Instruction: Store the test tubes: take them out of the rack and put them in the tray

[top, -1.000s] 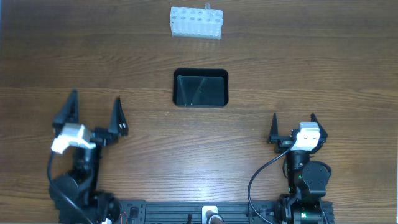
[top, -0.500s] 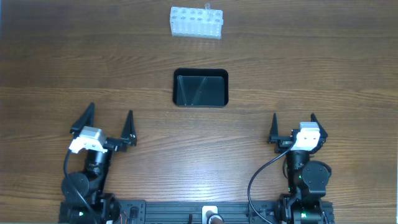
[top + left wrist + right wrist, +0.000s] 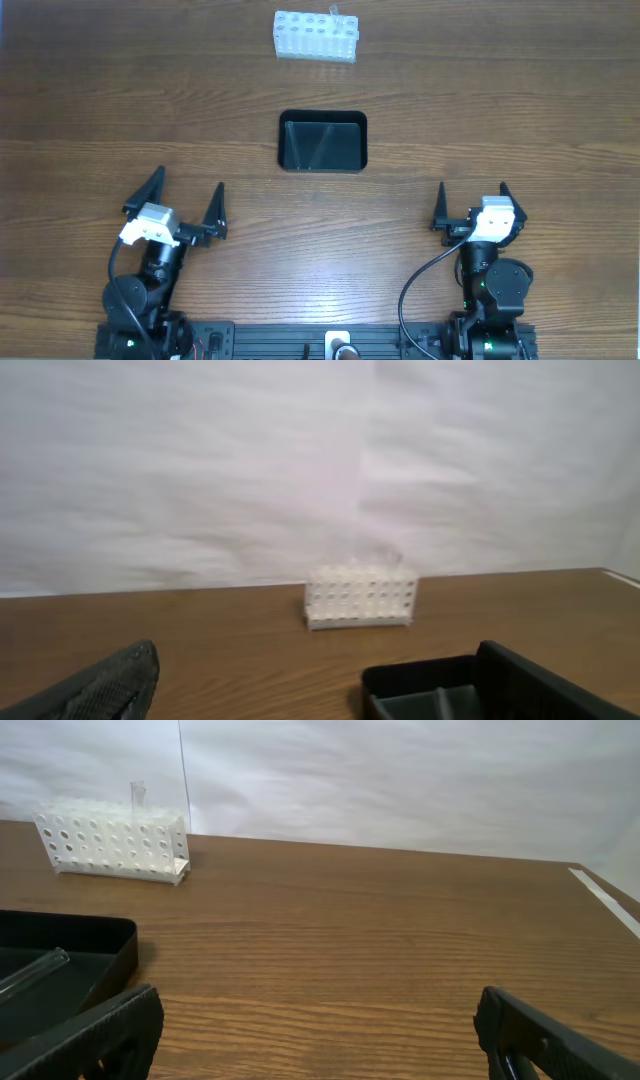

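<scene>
A white test tube rack (image 3: pixel 314 36) stands at the far middle of the table, with one clear tube (image 3: pixel 334 12) sticking up at its right end. The rack (image 3: pixel 112 845) and that tube (image 3: pixel 137 795) also show in the right wrist view. A black tray (image 3: pixel 322 142) lies in the centre; a clear tube (image 3: pixel 30 970) lies inside it. My left gripper (image 3: pixel 190 182) is open and empty near the front left, well short of the tray (image 3: pixel 480 685) and the rack (image 3: pixel 360 597). My right gripper (image 3: pixel 472 190) is open and empty at the front right.
Bare wooden table surrounds the tray and rack. A white backdrop (image 3: pixel 400 780) rises behind the table's far edge. A pale strip (image 3: pixel 605 900) runs along the table's right side.
My left gripper has swung to the right and drawn back a little toward its base, still open. The right arm, rack and tray have not moved.
</scene>
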Controlling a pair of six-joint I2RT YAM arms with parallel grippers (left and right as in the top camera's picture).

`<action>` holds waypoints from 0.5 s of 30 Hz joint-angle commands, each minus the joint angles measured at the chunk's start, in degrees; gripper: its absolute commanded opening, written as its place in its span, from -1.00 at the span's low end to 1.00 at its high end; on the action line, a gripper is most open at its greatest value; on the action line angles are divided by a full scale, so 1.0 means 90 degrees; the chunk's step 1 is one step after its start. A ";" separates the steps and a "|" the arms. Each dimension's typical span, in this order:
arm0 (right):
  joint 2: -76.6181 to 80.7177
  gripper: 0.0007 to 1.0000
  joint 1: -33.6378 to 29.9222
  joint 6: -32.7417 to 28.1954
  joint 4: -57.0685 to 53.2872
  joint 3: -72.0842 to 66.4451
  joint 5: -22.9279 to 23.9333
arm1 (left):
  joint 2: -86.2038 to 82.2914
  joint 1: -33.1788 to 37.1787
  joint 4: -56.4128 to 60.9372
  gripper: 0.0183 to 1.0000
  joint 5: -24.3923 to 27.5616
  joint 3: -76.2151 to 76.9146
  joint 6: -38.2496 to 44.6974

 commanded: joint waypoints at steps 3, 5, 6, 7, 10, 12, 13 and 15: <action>-0.0046 0.98 -0.0022 -0.0007 -0.0015 -0.0036 -0.0010 | -0.0075 0.0685 -0.0432 1.00 0.0056 -0.0034 0.0073; -0.0044 0.98 -0.0022 -0.0007 -0.0015 -0.0036 -0.0010 | -0.0075 0.0852 -0.0821 1.00 0.0058 -0.0034 0.0073; -0.0044 0.98 -0.0022 -0.0007 -0.0015 -0.0036 -0.0010 | -0.0075 0.0920 -0.1105 1.00 0.0058 -0.0034 0.0073; -0.0044 0.98 -0.0022 -0.0007 -0.0015 -0.0036 -0.0010 | -0.0075 0.0962 -0.1372 1.00 0.0058 -0.0034 0.0073; -0.0044 0.98 -0.0022 -0.0007 -0.0015 -0.0036 -0.0010 | -0.0063 0.1005 -0.1416 1.00 0.0034 -0.0032 0.0073; -0.0044 0.98 -0.0022 -0.0007 -0.0015 -0.0036 -0.0010 | -0.0056 0.1005 -0.1409 1.00 0.0036 -0.0032 0.0073; -0.0046 0.99 -0.0022 -0.0007 -0.0015 -0.0036 -0.0010 | -0.0051 0.1005 -0.1409 1.00 0.0036 -0.0032 0.0073; -0.0044 0.98 -0.0022 -0.0007 -0.0015 -0.0036 -0.0010 | -0.0051 0.1005 -0.1409 1.00 0.0036 -0.0032 0.0073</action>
